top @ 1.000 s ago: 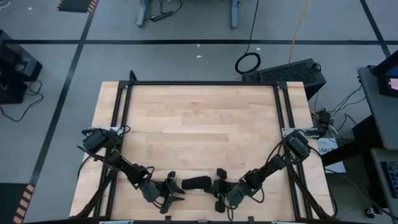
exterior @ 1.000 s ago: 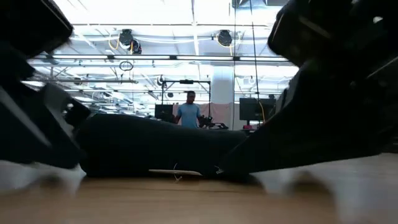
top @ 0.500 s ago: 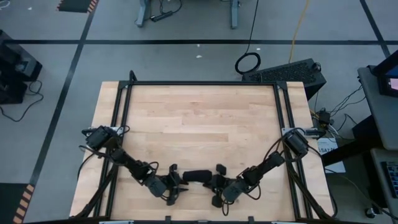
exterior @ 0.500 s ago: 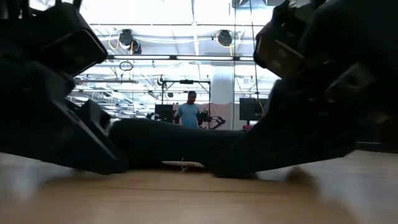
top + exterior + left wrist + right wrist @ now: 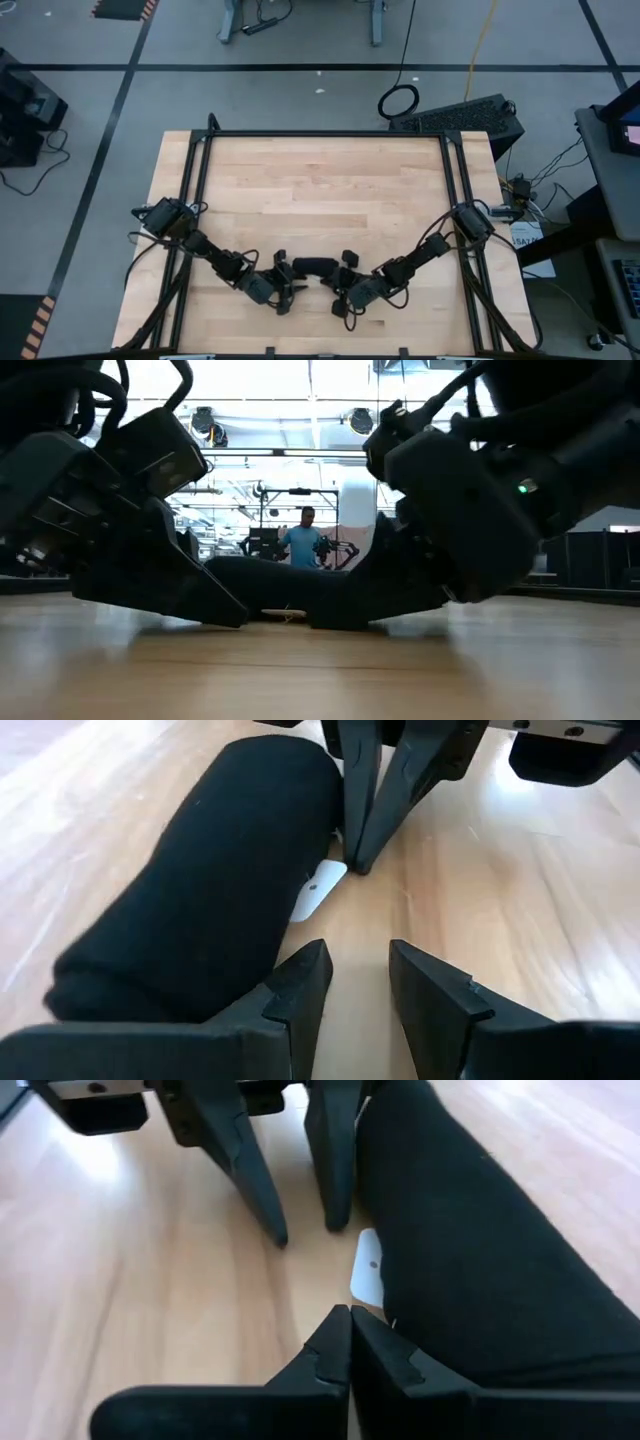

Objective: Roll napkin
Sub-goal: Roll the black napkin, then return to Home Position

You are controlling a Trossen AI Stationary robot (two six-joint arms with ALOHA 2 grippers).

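Napkin (image 5: 314,265), rolled into a black tube, lies near the table's (image 5: 320,190) front edge between both grippers from above; low down it seems to touch both; the left gripper (image 5: 350,982) is parted, empty, beside it; the right gripper (image 5: 349,1348) is clenched, empty, by the white tag (image 5: 368,1266).

Both arms are dark, near-black, jointed in blocky segments, with loose black cables looping beside the left arm (image 5: 190,245) and the right arm (image 5: 440,245) near their bases at the table's side rails. Each ends in two matte black tapered fingers of hard plastic: the left gripper (image 5: 355,985) shows wedge-shaped fingertips with stepped inner edges, the right gripper (image 5: 350,1342) the same. A small green indicator light (image 5: 521,487) glows on one boxy wrist housing in the low view.
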